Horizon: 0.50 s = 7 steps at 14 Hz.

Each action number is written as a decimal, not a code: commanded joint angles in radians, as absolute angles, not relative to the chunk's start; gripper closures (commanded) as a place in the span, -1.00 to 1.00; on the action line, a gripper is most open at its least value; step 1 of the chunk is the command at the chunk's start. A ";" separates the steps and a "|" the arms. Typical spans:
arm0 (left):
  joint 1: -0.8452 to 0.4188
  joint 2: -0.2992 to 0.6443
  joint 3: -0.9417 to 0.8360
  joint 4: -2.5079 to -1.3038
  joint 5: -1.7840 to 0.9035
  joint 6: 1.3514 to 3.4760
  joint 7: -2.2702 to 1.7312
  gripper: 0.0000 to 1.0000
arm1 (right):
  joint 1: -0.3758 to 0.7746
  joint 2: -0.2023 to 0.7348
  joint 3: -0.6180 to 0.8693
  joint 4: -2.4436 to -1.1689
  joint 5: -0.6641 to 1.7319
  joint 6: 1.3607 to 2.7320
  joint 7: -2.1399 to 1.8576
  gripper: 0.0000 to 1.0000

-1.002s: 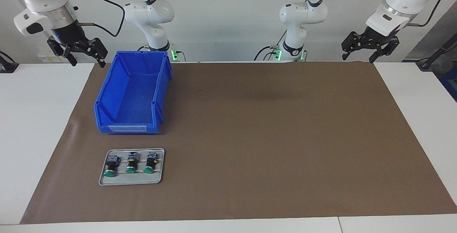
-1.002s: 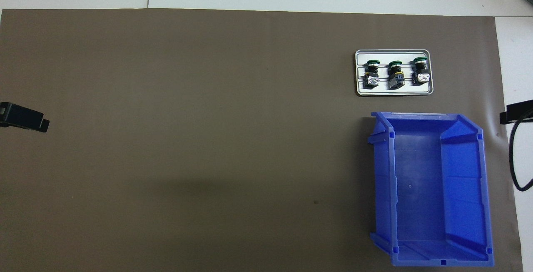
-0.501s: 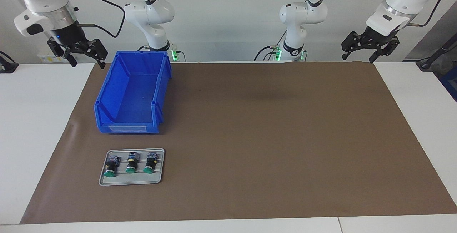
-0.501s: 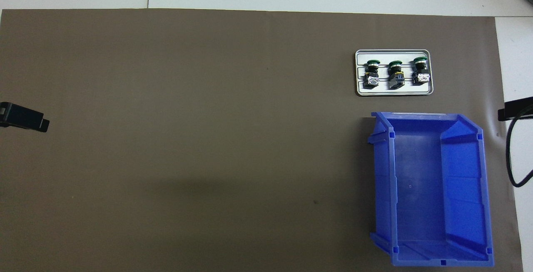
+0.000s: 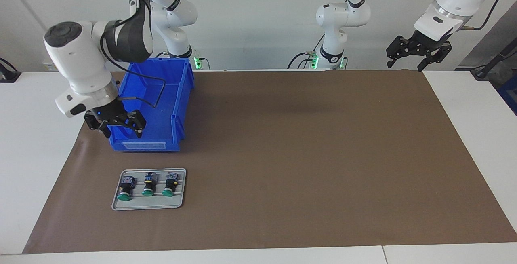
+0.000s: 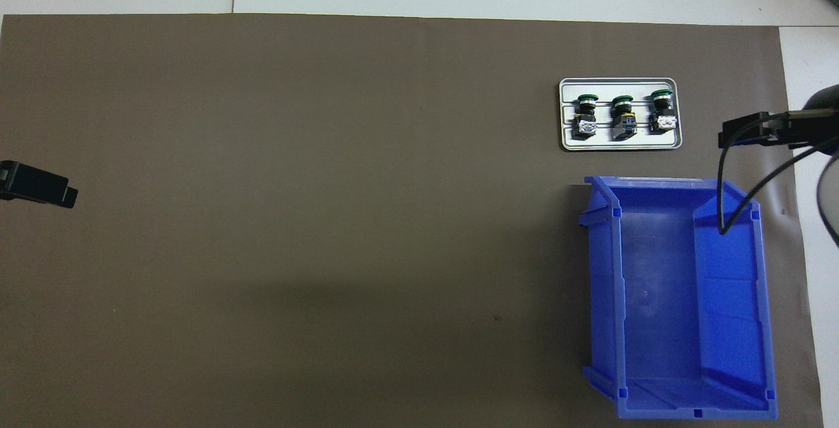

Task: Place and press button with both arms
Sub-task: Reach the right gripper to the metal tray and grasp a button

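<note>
The right gripper, jaws apart and empty, has been swung down by the tray-side end of the blue bin. The 3 buttons on the tray lie untouched just ahead of it, so a pickup seems imminent. The left gripper, also spread, is kept waiting.

three buttons on tray | blue bin nearer robots | right gripper beside tray

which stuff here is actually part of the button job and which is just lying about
Part of the job:
- three green buttons, lying on the grey tray
- right gripper, open, in the air near the bin's label end
- left gripper, open, waiting at its own end of the table
- possibly the blue bin, empty

Lying about:
- brown mat
</note>
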State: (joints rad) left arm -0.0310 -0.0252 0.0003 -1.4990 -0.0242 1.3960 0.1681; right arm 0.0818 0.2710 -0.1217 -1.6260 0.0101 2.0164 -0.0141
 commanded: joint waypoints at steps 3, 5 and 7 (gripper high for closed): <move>-0.020 -0.041 -0.008 -1.511 -0.012 1.387 0.163 -1.00 | 0.071 0.432 -0.089 -1.575 0.031 2.178 -0.002 -1.00; -0.020 -0.041 -0.008 -1.511 -0.012 1.387 0.163 -1.00 | 0.061 0.477 -0.084 -1.577 0.041 2.236 -0.005 -1.00; -0.020 -0.041 -0.008 -1.511 -0.012 1.387 0.164 -1.00 | 0.063 0.511 -0.084 -1.578 0.051 2.276 -0.006 -1.00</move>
State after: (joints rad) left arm -0.0310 -0.0252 0.0003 -1.4990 -0.0242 1.3960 0.1681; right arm 0.0802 0.4715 -0.0992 -1.6017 0.0267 2.2472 -0.0136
